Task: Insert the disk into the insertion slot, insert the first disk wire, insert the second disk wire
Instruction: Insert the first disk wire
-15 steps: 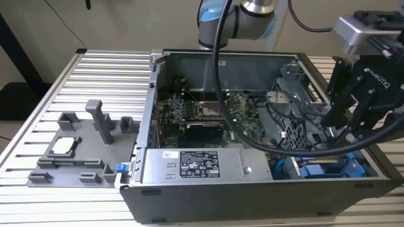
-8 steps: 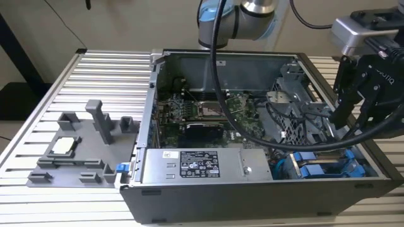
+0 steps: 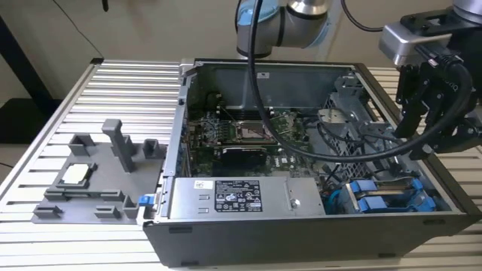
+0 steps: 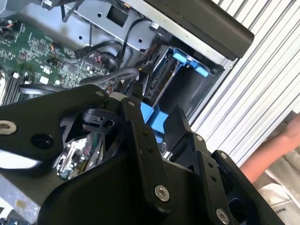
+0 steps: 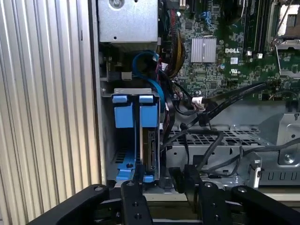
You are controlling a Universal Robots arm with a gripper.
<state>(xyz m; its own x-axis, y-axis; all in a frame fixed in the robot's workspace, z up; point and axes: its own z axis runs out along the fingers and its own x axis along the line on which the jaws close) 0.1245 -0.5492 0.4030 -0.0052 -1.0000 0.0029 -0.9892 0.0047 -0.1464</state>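
One open computer case point(image 3: 301, 243) lies under the gripper point(image 5: 161, 183). Just ahead of its fingertips are two blue-fronted pieces: one disk point(image 5: 151, 147) and one other carrier point(image 5: 120, 112). Farther off: one motherboard point(image 5: 234, 70), one heatsink point(image 5: 204, 49), one power supply point(image 3: 233, 197). Well away: one grey fixture tray point(image 3: 53, 195) bearing one square chip point(image 3: 78, 174)

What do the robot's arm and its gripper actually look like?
The arm is a silver-grey tube with pale blue joint caps; a black cable trails from it. The gripper is black, built of hinged bars dotted with round screws.
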